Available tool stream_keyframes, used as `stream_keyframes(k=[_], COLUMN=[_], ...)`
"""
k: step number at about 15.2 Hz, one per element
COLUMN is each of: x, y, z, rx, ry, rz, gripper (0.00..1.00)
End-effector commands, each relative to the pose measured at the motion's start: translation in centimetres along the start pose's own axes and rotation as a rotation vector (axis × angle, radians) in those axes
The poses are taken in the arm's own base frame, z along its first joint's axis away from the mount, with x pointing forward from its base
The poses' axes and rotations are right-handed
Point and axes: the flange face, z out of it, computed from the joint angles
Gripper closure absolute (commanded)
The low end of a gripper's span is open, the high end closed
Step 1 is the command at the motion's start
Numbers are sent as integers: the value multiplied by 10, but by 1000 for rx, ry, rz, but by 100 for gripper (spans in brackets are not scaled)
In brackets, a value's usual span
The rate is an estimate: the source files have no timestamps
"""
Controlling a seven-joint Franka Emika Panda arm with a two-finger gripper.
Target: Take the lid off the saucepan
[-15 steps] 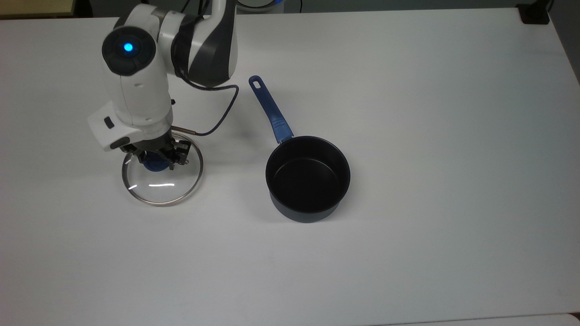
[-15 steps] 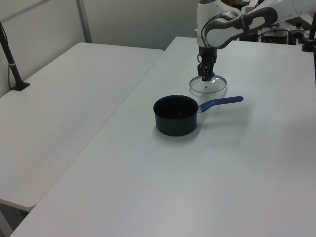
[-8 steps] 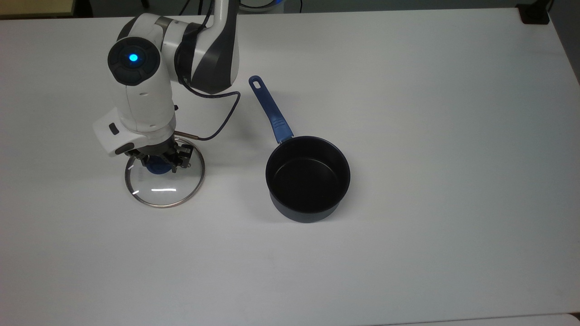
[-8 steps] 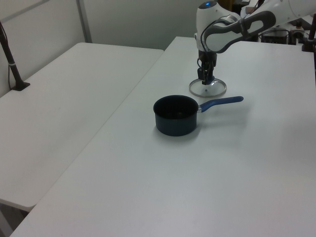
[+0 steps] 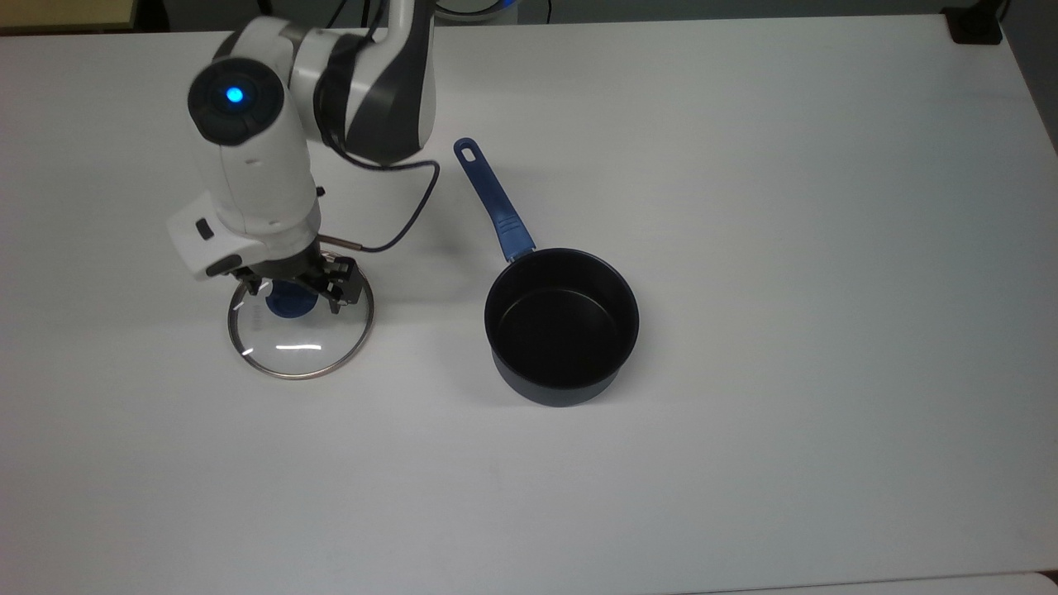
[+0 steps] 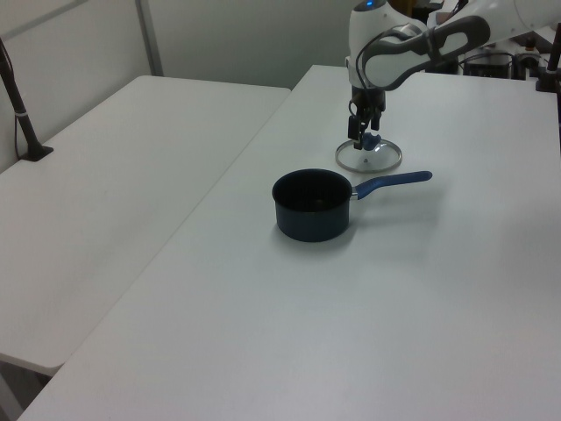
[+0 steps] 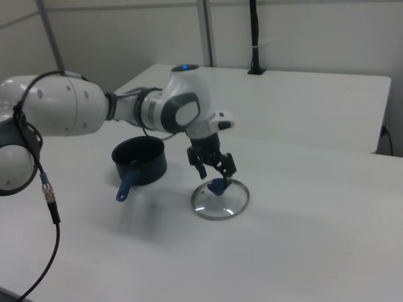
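From the top view, taking the saucepan (image 5: 562, 326) as my landmark: it stands uncovered, its black inside showing, with its blue handle running away toward the top view's upper left. The lid (image 5: 301, 326) lies flat on the table (image 5: 785, 207), well apart from the saucepan on the top view's left. My gripper (image 5: 296, 285) hangs over the lid's blue knob (image 5: 288, 304) with the fingers spread wide to either side and nothing held between them. I judge the lid was put that far off so it cannot foul the pot or its handle.

In the left view the saucepan sits nearer the camera, handle pointing to the left view's right. The lid (image 6: 369, 157) rests beyond it, close to the handle's far end, and my gripper (image 6: 362, 133) stands just above the knob.

In the right view the saucepan (image 7: 139, 160) is at the left, the lid (image 7: 220, 200) to its right on the table. My gripper (image 7: 213, 167) is parted and clear of the knob (image 7: 217, 185), so the job looks done.
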Motion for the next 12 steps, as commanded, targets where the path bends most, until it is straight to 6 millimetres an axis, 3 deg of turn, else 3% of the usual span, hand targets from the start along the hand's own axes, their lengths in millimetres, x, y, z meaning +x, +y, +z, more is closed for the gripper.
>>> stream_keyframes(k=[1, 4, 7, 10, 12], x=[-22, -54, -92, -128, -138], y=[-13, -47, -81, -91, -88], z=[-81, -150, -204, -248, -262], rx=[61, 107, 129, 140, 142], ry=[-26, -67, -125, -120, -100], rz=[36, -14, -81, -118, -125], gripper=[0, 0, 0, 0, 0])
